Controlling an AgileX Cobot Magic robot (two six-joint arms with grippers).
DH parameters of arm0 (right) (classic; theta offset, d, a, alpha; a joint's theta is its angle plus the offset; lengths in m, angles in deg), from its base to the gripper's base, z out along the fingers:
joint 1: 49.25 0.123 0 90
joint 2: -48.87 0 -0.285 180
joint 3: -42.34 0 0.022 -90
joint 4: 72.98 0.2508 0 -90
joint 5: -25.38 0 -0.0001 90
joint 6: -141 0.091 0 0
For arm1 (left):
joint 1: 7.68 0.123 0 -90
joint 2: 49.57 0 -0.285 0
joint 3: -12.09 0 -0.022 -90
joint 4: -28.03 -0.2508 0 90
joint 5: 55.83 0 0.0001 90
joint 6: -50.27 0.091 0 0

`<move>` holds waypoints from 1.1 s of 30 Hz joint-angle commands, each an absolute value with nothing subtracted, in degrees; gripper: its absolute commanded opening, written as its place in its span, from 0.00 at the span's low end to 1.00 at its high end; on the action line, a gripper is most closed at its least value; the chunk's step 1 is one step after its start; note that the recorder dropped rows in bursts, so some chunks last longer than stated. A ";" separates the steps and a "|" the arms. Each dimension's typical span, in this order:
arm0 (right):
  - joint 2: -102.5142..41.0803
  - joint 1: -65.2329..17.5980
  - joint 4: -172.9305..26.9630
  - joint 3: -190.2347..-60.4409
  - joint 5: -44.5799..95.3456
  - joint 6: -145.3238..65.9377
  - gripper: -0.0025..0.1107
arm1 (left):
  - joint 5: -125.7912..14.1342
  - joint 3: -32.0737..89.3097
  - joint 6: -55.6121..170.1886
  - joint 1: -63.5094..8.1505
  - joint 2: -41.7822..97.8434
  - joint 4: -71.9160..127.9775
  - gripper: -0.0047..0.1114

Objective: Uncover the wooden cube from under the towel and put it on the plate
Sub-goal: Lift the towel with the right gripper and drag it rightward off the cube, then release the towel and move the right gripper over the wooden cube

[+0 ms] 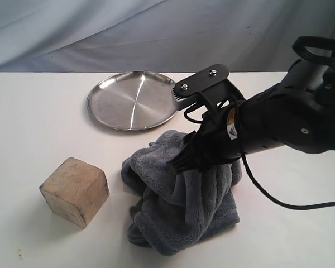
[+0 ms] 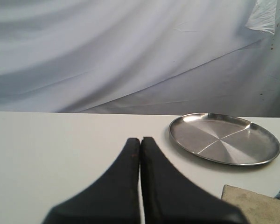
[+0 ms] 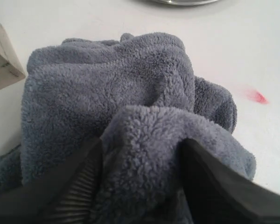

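The right gripper (image 1: 185, 161) is letting go of the towel (image 1: 178, 218). The wooden cube (image 1: 75, 191) sits bare on the table (image 1: 33, 123) just beside it. A swinging towel could knock it away. The left gripper (image 2: 140, 142) is pressed together, empty.

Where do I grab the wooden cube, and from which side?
Probably best from above, pinching two opposite side faces of the wooden cube: it sits flat on the table with its top face exposed, and the towel lies apart from it.
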State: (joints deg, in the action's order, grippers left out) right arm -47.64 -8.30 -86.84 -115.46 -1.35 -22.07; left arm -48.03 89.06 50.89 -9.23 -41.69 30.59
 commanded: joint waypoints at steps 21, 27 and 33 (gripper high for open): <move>-41.42 -8.03 -76.73 -115.25 10.58 -31.45 0.53 | -48.06 89.31 50.75 -9.28 -41.78 30.55 0.05; -45.99 -3.91 -72.17 -117.02 12.71 -37.85 0.53 | -48.06 89.31 50.86 -9.28 -41.78 30.55 0.05; -54.69 2.21 -72.17 -129.21 6.70 -41.54 0.53 | -48.06 89.31 50.74 -9.28 -41.78 30.55 0.05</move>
